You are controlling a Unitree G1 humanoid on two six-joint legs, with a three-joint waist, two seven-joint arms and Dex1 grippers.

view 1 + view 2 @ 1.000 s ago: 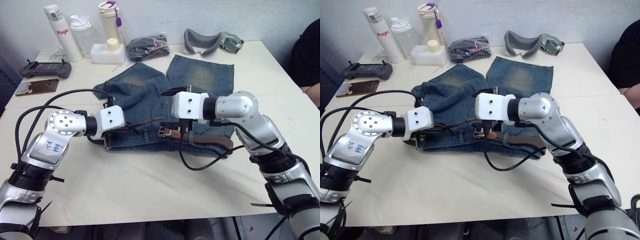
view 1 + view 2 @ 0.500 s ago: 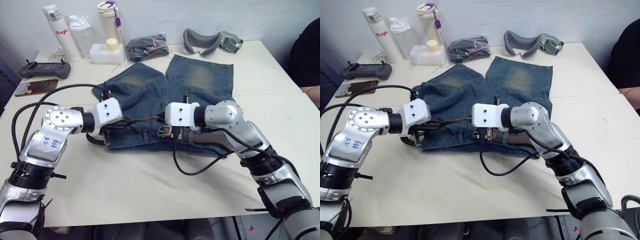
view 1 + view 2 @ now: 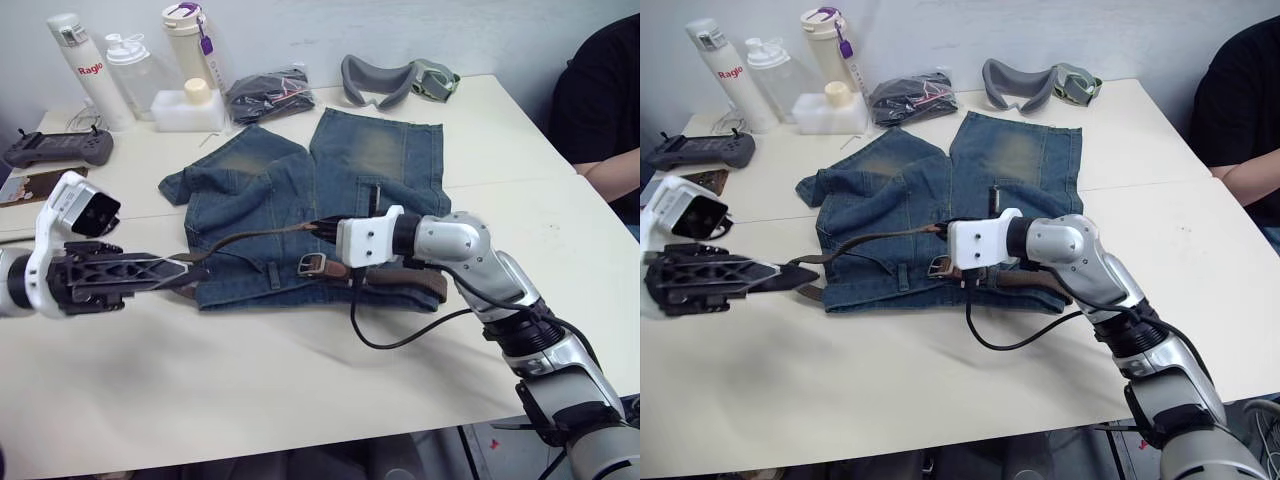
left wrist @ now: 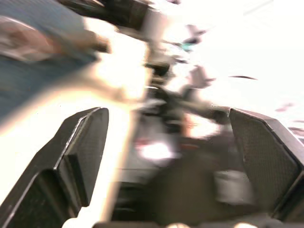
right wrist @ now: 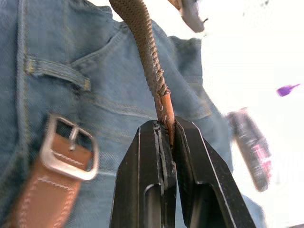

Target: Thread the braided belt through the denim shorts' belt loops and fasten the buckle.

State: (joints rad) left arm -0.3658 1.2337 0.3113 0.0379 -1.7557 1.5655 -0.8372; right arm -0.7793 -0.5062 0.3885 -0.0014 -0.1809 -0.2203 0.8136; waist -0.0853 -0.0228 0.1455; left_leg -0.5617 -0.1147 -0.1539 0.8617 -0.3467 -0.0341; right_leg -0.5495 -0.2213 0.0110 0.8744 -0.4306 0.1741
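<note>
The denim shorts (image 3: 320,190) lie flat at frame centre on the surface (image 3: 250,380). The right gripper (image 5: 164,130) has its fingers clamped on the tan tip of the braided belt (image 3: 262,234), lifting it clear toward the buckle (image 5: 71,147). The left gripper (image 4: 166,156), lower left, has fingers spread wide and holds nothing.

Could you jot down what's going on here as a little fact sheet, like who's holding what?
Right gripper: shut on the tan tip of the braided belt
Left gripper: open, holding nothing
Buckle: unfastened, lying on the denim shorts
Belt loops: one near the buckle has no belt through it
Table: bottles, a controller and grey goggles at its far edge
</note>
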